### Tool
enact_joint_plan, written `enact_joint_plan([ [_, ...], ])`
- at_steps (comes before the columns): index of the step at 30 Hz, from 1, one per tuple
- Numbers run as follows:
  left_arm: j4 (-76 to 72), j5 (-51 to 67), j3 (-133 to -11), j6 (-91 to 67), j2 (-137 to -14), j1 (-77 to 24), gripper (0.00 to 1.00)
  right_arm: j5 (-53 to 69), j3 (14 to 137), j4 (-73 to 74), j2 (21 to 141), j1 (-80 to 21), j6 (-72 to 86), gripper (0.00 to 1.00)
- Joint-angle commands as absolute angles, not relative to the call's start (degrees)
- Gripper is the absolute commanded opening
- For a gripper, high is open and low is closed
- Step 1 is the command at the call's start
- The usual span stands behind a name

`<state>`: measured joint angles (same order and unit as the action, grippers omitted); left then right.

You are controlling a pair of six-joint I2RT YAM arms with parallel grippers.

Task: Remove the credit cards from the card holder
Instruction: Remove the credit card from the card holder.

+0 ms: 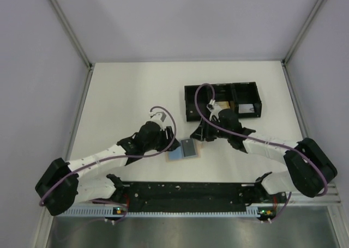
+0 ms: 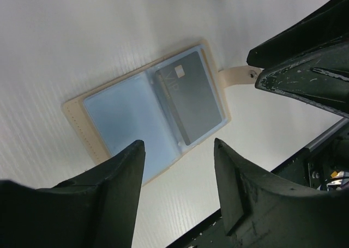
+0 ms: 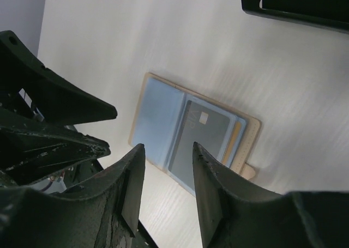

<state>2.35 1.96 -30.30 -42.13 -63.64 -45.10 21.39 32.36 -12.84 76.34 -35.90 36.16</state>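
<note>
The left jaws stand apart and empty just above the card holder (image 2: 122,114), which lies open and flat on the white table (image 1: 125,95), near the middle of the top view. A dark grey credit card (image 2: 191,98) sits in its right panel. The right jaws, also released and grasping nothing, hover beside it. A black tray (image 1: 188,95) stands behind.

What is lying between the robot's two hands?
The open wallet lies on the table between the left gripper and the right gripper, a grey card tucked inside. The top view shows it.
</note>
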Motion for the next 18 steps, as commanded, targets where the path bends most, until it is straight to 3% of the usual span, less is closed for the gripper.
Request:
enact_joint_plan([
  [1,-1.67,1.05,-29.88,-43.07,-66.88,-45.70,0.53,23.64,32.17,-18.81,80.06,-36.65,37.70,0.40],
  [8,-0.26,0.53,-30.06,-44.47,-73.29,-45.70,0.37,24.34,31.99,-18.90,85.07,-36.65,37.71,0.40],
  [18,5.80,-3.43,-31.11,-46.05,-76.99,-45.62,0.27,23.73,33.49,-15.38,87.97,-36.65,35.60,0.40],
])
